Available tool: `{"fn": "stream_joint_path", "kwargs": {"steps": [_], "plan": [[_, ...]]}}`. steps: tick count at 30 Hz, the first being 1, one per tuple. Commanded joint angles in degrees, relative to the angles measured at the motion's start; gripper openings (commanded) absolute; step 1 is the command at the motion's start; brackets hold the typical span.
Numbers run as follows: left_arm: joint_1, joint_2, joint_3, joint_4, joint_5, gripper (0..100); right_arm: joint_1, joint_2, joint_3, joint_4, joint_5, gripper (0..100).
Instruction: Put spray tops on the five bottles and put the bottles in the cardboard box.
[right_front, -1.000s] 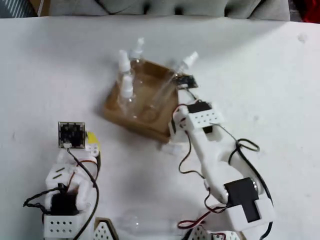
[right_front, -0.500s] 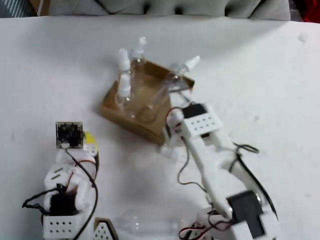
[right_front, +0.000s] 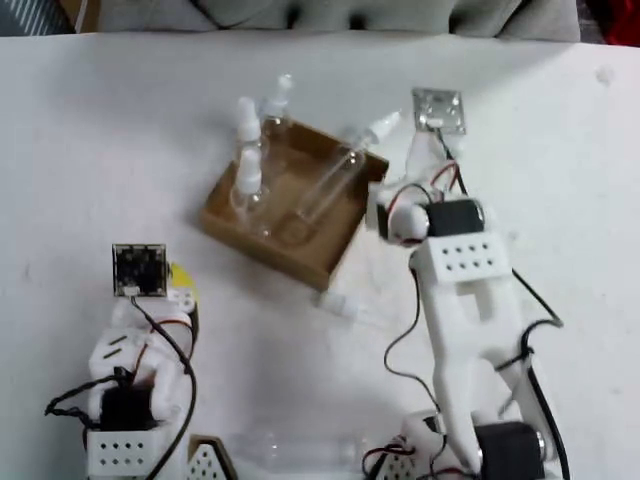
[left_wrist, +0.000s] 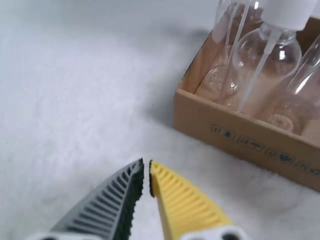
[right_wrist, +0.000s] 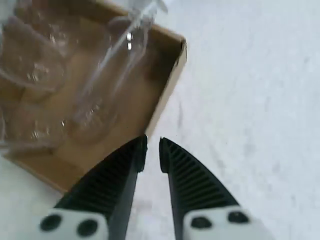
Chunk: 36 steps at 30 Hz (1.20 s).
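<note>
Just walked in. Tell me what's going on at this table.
Two robot arms are putting spray tops on bottles and packing them into the cardboard box. Four are in it: three upright bottles along one side and a leaning bottle propped on the rim. The right pincer hangs empty at the box's edge; the left pincer sits shut and empty over the table. A fifth bottle lies between the arm bases, and what looks like a loose spray top lies near the box.
</note>
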Motion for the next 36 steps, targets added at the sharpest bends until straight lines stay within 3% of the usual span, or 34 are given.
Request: {"fn": "stream_joint_path", "kwargs": {"steps": [1,6,15,20,23,29,36], "plan": [[-0.7,-0.7,-0.1,-1.8,-0.6,2,1.0,3.6,-4.7,-9.2,-4.5,1.5],[-0.7,-0.7,-0.1,-1.8,-0.6,2,1.5,10.7,-9.3,-16.8,-7.5,1.5],[-0.7,-0.7,-0.1,-1.8,-0.6,2,2.3,28.0,-23.9,-20.7,-9.6,1.6],[-0.7,-0.7,-0.1,-1.8,-0.6,2,2.6,35.6,-30.8,-20.2,-9.6,10.7],[-0.7,-0.7,-0.1,-1.9,-0.6,2,2.6,36.7,-32.9,-18.5,-9.7,14.8],[-0.7,-0.7,-0.1,-1.9,-0.6,2,4.2,37.4,-33.4,-20.1,-17.1,15.2],[-0.7,-0.7,-0.1,-1.8,-0.6,2,5.1,42.2,-33.8,-23.4,-20.2,15.2]]}}
